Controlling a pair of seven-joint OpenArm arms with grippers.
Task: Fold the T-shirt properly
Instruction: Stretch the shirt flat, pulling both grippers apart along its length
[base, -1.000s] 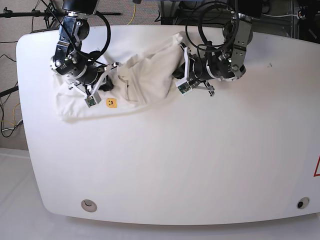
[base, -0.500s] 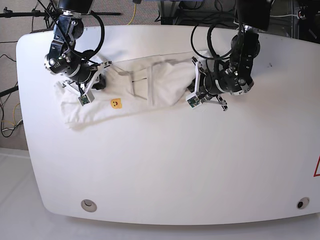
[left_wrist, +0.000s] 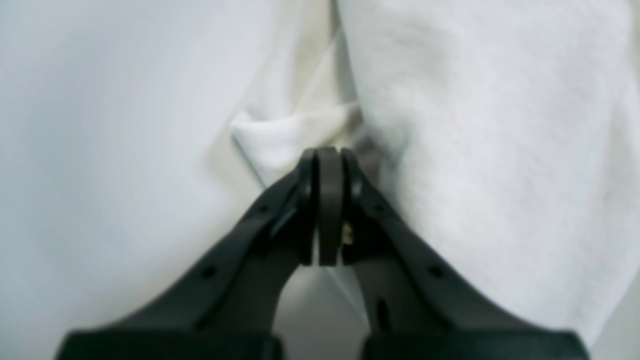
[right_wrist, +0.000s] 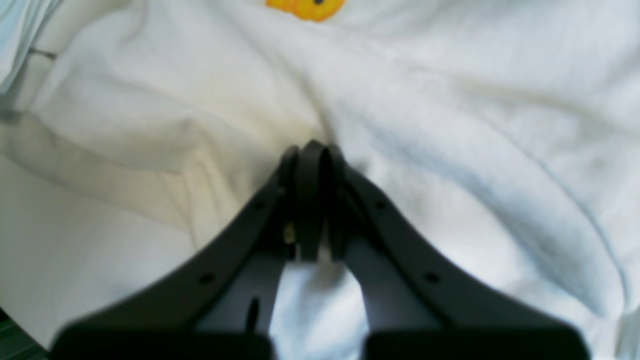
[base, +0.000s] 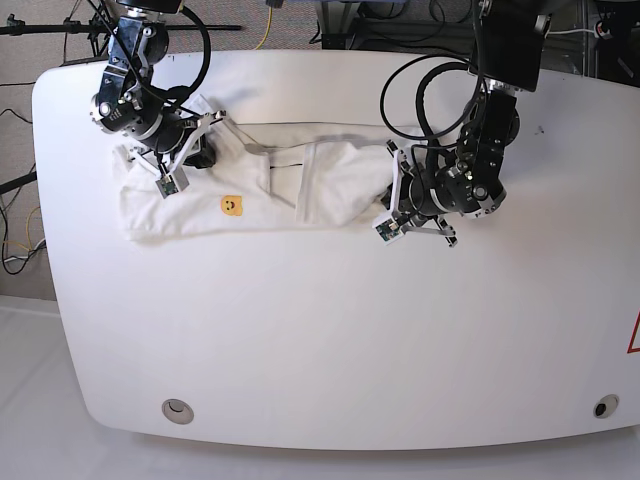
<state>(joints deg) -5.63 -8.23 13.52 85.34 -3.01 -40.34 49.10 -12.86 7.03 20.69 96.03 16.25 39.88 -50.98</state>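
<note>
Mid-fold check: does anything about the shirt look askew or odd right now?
Yes. The T-shirt is pulled into a long band between the right gripper and the left gripper, both shut on cloth. It lies bunched and creased rather than flat, smiley side up, with its lower edge slanting. No damage shows.

White T-shirt (base: 260, 185), yellow smiley (base: 231, 205)

text: none legible | T-shirt (base: 250, 190) | mark: yellow smiley (base: 231, 204)
</note>
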